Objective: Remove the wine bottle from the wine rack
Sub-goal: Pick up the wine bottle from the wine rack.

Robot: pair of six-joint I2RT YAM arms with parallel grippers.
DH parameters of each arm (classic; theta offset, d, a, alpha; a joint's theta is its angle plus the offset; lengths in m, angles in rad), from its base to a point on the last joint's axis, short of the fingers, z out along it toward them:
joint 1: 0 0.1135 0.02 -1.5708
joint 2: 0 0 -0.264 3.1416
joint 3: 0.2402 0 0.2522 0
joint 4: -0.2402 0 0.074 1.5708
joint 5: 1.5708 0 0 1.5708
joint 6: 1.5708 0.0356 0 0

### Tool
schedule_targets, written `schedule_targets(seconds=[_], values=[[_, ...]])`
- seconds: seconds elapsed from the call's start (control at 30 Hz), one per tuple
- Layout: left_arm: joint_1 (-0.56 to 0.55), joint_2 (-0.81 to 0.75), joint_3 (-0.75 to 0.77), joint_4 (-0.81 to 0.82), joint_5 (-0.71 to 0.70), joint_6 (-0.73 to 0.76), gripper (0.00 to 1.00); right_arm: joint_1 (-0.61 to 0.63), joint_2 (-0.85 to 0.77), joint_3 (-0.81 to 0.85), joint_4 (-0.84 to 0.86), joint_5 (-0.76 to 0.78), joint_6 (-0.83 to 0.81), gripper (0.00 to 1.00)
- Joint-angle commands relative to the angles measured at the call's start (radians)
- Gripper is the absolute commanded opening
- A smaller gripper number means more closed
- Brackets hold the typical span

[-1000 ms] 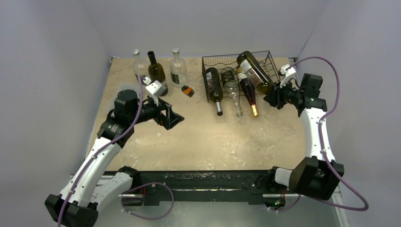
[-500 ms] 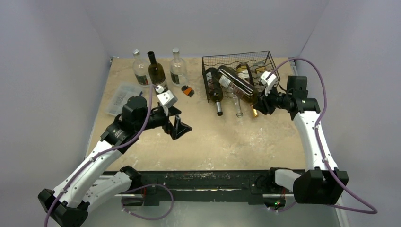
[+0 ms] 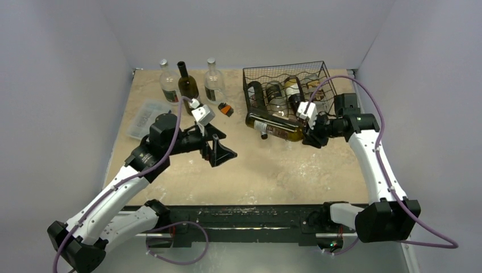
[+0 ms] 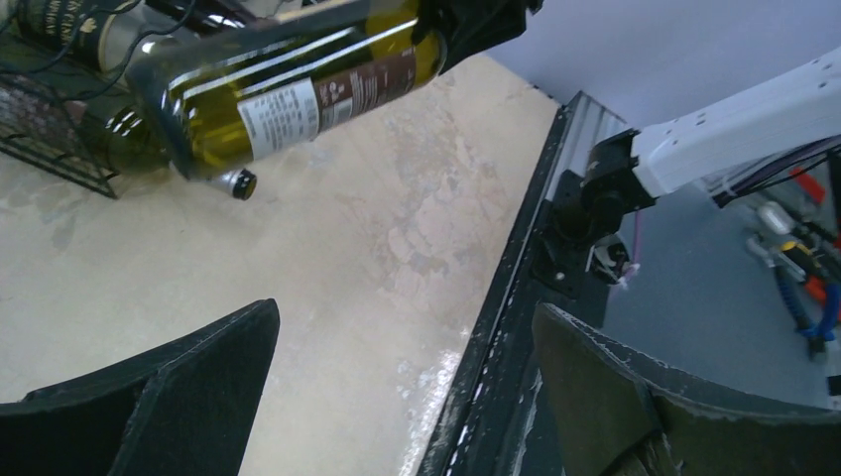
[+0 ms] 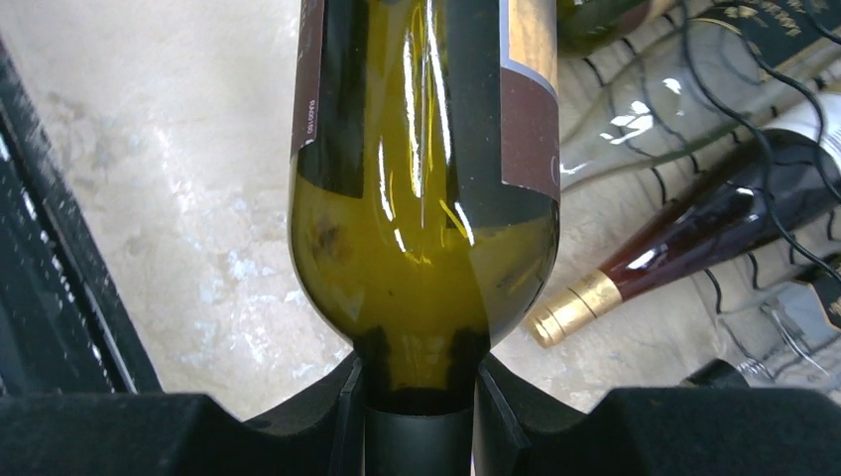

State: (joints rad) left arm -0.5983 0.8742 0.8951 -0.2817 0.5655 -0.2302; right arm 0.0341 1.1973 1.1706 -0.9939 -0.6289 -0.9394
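The wine bottle (image 3: pixel 275 126) is olive-green glass with a dark label. It hangs level above the table just in front of the black wire wine rack (image 3: pixel 286 72), base pointing left. My right gripper (image 3: pixel 310 133) is shut on its neck. The right wrist view shows the bottle (image 5: pixel 426 198) running up from the right gripper (image 5: pixel 421 397), its neck pinched between both fingers (image 5: pixel 337 402). My left gripper (image 3: pixel 219 149) is open and empty over the table's middle, left of the bottle's base. In the left wrist view the bottle (image 4: pixel 288 94) lies above and beyond the left gripper (image 4: pixel 402 317).
Other bottles (image 3: pixel 257 98) lie in the rack, one red with a gold capsule (image 5: pixel 684 248). Three upright bottles (image 3: pixel 187 85) stand at the back left. A clear plastic box (image 3: pixel 145 116) and a small orange-black object (image 3: pixel 225 109) lie near them. A black rail (image 3: pixel 244 216) runs along the near edge.
The right arm has swung the bottle down and left from above the rack until it lies level in front of it. The left arm has reached further right toward the table's middle.
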Motion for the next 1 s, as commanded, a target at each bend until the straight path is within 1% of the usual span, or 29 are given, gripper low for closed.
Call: schedule_targets(seconds=[0.0,0.1,0.27,0.47,0.6,0.73,0.87,0.97], values=[[-0.006,0.058,0.040,0.161,0.115,-0.172,1.00,0.027,-0.008,0.064,-0.067,-0.034,-0.194,0.00],[-0.006,0.098,0.040,0.197,0.137,-0.214,1.00,0.042,-0.009,0.050,-0.094,-0.007,-0.267,0.00],[-0.006,0.174,0.050,0.220,0.175,-0.233,1.00,0.063,-0.017,0.012,-0.111,0.041,-0.364,0.00],[-0.007,0.280,0.067,0.309,0.238,-0.272,1.00,0.078,-0.033,-0.027,-0.130,0.087,-0.492,0.00],[-0.014,0.360,0.094,0.349,0.265,-0.270,1.00,0.079,-0.069,-0.066,-0.135,0.092,-0.600,0.00],[-0.032,0.435,0.103,0.424,0.299,-0.244,1.00,0.081,-0.111,-0.102,-0.141,0.092,-0.716,0.00],[-0.051,0.530,0.124,0.489,0.343,-0.238,1.00,0.083,-0.124,-0.114,-0.149,0.093,-0.779,0.00],[-0.074,0.598,0.153,0.506,0.361,-0.235,1.00,0.083,-0.131,-0.122,-0.156,0.093,-0.830,0.00]])
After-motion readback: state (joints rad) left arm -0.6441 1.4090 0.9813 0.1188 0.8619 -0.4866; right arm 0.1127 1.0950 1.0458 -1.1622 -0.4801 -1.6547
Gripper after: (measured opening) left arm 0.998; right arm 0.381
